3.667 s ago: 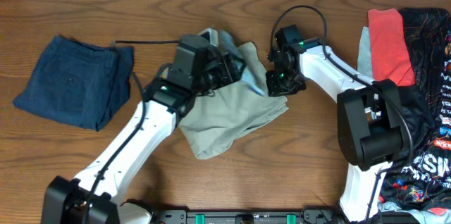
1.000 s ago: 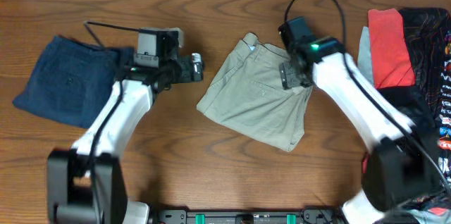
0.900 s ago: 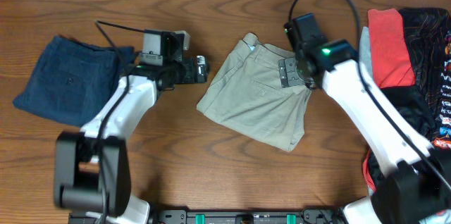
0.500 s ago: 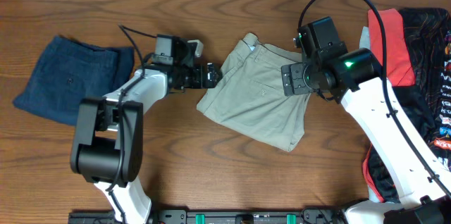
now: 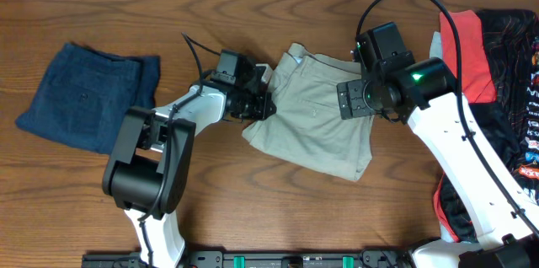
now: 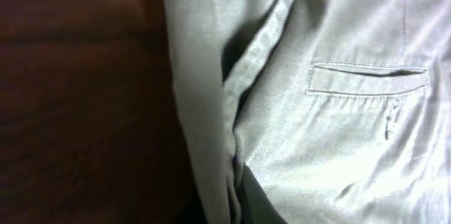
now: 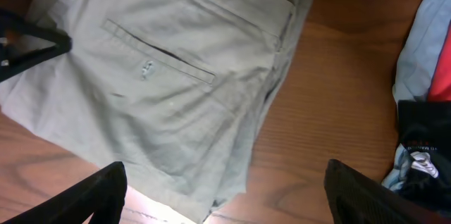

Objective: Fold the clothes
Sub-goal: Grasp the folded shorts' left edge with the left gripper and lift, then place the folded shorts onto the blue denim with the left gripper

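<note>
Left gripper (image 5: 259, 104) has advanced to the shorts' (image 5: 312, 120) left edge.
Its wrist view shows cloth and table, and it is shut on the edge; right gripper (image 7: 224, 178) hovers above, fingers spread wide.

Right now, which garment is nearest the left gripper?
The khaki shorts in the middle: the left gripper sits at their left edge. The dark blue garment lies apart at far left, the red one in the pile at right.

"How do your arms sit?"
"My white-and-black left arm reaches toward the middle, black two-finger left gripper (image 5: 262, 104) low, jaws shut."
"And the right?"
"Right arm bends inward; black right gripper (image 5: 352, 99) points down, fingers (image 7: 99, 190) spread wide."
</note>
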